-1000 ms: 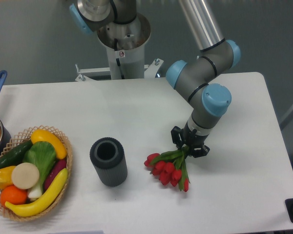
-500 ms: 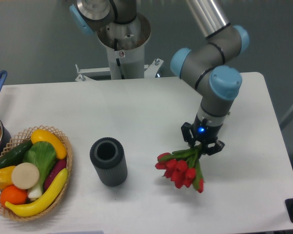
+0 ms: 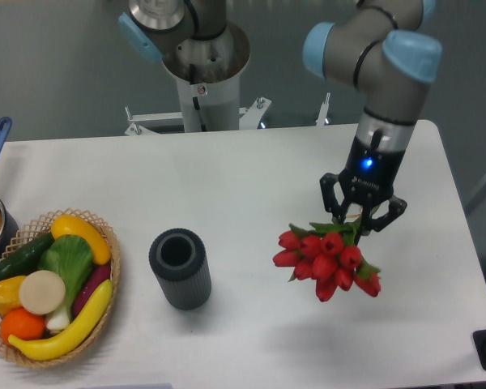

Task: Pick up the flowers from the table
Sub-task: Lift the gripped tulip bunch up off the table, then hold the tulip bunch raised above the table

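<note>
A white table [image 3: 227, 186] stands before a grey wall. The end effector [image 3: 362, 220] grips the flowers [image 3: 328, 259], which hang below it, right of the dark cylinder [image 3: 180, 268].

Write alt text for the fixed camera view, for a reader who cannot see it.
A robot arm's gripper holds a bunch of red tulip flowers by the stems, lifted above a white table. A dark ribbed cylinder stands upright to the left, and a basket of vegetables sits at the far left edge.
</note>
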You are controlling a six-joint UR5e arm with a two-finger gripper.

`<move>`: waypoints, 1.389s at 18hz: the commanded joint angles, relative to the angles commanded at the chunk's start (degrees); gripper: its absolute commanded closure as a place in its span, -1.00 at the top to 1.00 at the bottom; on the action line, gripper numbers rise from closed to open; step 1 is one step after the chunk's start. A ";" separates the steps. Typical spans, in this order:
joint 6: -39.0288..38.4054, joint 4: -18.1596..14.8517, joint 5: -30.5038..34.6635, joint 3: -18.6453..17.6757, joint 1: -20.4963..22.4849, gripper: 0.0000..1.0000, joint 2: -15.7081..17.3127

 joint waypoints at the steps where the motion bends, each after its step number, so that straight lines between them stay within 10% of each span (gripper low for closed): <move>1: -0.53 0.00 -6.03 0.18 1.83 -0.27 0.26; 7: -0.53 0.00 -22.41 -0.17 7.03 -0.27 0.36; 25: -0.53 0.09 -23.14 0.35 7.48 -0.25 0.36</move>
